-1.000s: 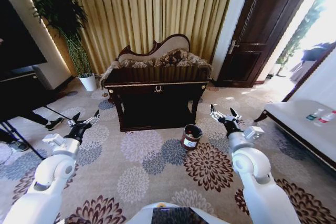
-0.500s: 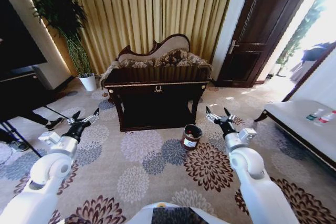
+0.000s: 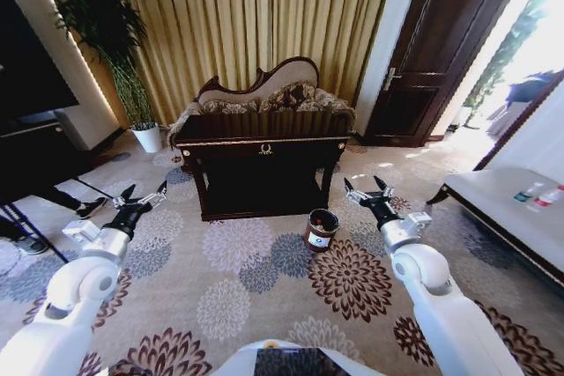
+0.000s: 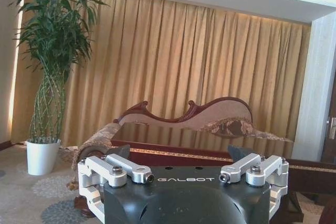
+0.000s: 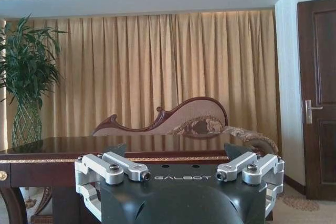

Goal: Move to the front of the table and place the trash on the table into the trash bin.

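The dark glossy table (image 3: 261,149) with gold trim stands straight ahead across the patterned carpet. Its top is seen from above at a slant, and no trash shows on it. The small round brown trash bin (image 3: 320,229) sits on the floor by the table's front right leg. My left gripper (image 3: 144,194) hovers open, low and left of the table. My right gripper (image 3: 363,186) is open too, just right of the bin and above it. Each wrist view looks past open fingers, left gripper (image 4: 178,153) and right gripper (image 5: 176,150), at the table (image 4: 210,157) (image 5: 58,153).
A carved sofa (image 3: 264,92) stands behind the table against gold curtains. A potted plant (image 3: 146,136) is at the left and a dark door (image 3: 432,59) at the right. A white bench (image 3: 515,217) carrying bottles (image 3: 538,193) runs along the right side.
My right gripper has shifted a little left and toward the table. The left arm has drawn slightly left. Table and bin stay in place.
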